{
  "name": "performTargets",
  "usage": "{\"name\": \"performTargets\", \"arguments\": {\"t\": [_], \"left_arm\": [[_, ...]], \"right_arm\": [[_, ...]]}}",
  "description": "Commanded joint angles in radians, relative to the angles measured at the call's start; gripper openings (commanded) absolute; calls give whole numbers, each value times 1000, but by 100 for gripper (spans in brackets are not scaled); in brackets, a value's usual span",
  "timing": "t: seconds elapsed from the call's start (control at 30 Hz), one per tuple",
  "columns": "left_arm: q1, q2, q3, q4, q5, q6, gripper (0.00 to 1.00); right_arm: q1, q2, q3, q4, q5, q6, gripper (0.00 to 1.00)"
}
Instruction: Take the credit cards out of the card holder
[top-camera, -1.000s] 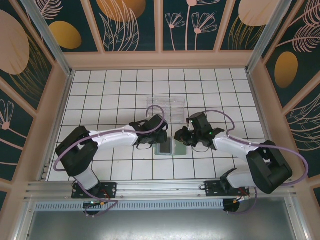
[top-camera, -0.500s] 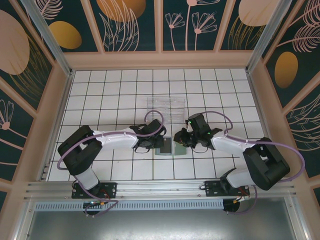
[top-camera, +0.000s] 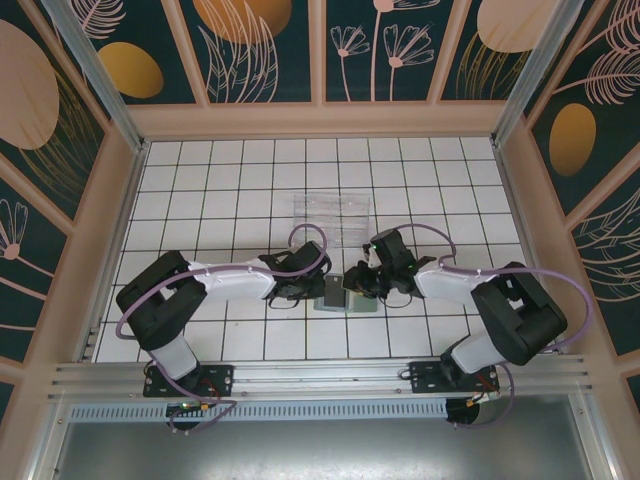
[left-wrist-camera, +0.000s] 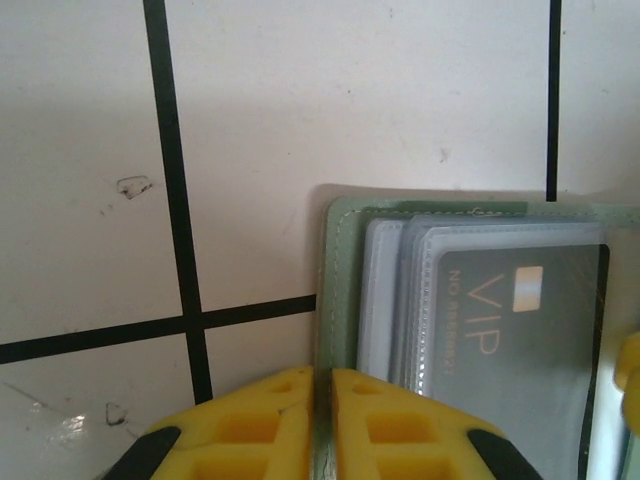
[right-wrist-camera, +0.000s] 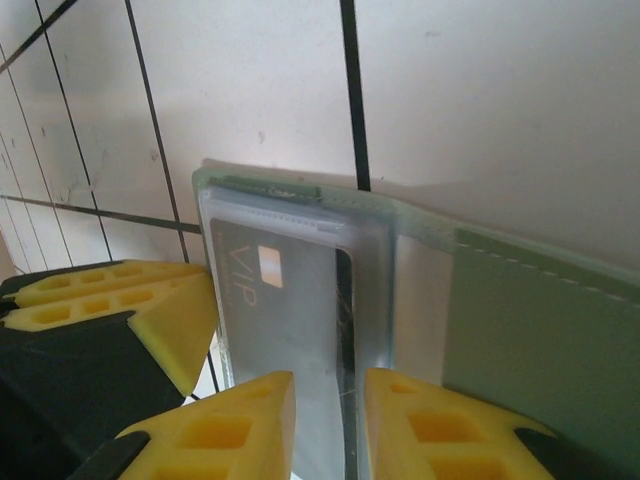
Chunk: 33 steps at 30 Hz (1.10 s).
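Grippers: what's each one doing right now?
Left gripper: closed on the edge of the card holder.
Right gripper: jaws narrowly apart astride the dark card; grip cannot be told.

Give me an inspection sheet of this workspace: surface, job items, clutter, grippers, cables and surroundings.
Surface: white tiled table, dark grout lines; small scuff marks near the wallet.
Job's things: grey-green wallet, open; black card marked VIP inside a clear sleeve.
Clutter: clear plastic tray beyond the wallet, apart from it.
Grippers: left gripper pinched on the wallet's edge; right gripper straddles the sleeve pages, grip unclear.
Cables: purple cable loops over each arm.
Surroundings: floral panel walls; metal rail at the near edge.
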Motion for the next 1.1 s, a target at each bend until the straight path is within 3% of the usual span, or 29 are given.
{"name": "performTargets", "arguments": {"t": [0.0, 0.3, 1.07], "left_arm": [[1, 39, -18, -14, 9, -3, 13], [1, 38, -27, -13, 12, -2, 11], [1, 48, -21, -11, 24, 0, 9]], "right_arm": [[13, 8, -6, 42, -29, -29, 26], [15, 21, 14, -44, 69, -38, 26], [30, -19, -66, 196, -76, 30, 25]]}}
